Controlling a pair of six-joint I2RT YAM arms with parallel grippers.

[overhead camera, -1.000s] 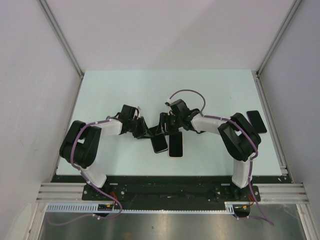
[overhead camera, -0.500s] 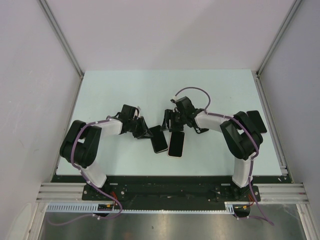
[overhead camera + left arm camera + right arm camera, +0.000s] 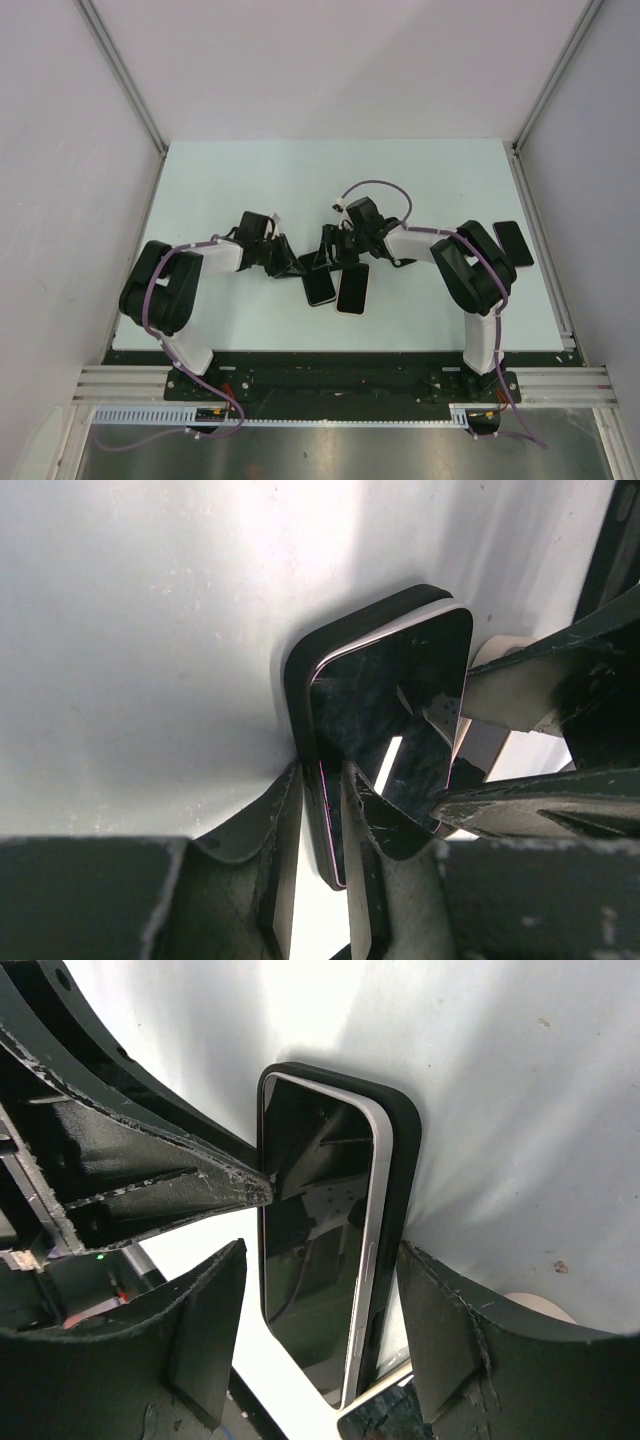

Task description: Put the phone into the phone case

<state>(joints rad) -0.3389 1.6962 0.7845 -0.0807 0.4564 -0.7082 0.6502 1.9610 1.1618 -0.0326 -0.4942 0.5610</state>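
Observation:
The phone [image 3: 315, 1250] has a dark glass face and a silver edge. It lies on the black phone case [image 3: 400, 1160], whose rim shows along one long side and the far corner. In the left wrist view the phone [image 3: 390, 710] and case [image 3: 300, 670] stand between the fingers of my left gripper [image 3: 325, 825], which is shut on their near edge. My right gripper [image 3: 330, 1340] is open and straddles the phone's width; one finger is beside the case and the other stands apart. From above, both grippers [image 3: 303, 266] [image 3: 330, 262] meet over the phone [image 3: 320, 287].
A second white-rimmed device [image 3: 352, 288] lies right beside the phone, touching its side. Another black device [image 3: 512, 243] rests near the table's right edge. Side walls enclose the pale table [image 3: 250, 180].
My right gripper has shifted left and come over the phone's far end. The left gripper has tightened slightly on the phone and case. The phone has stayed in place.

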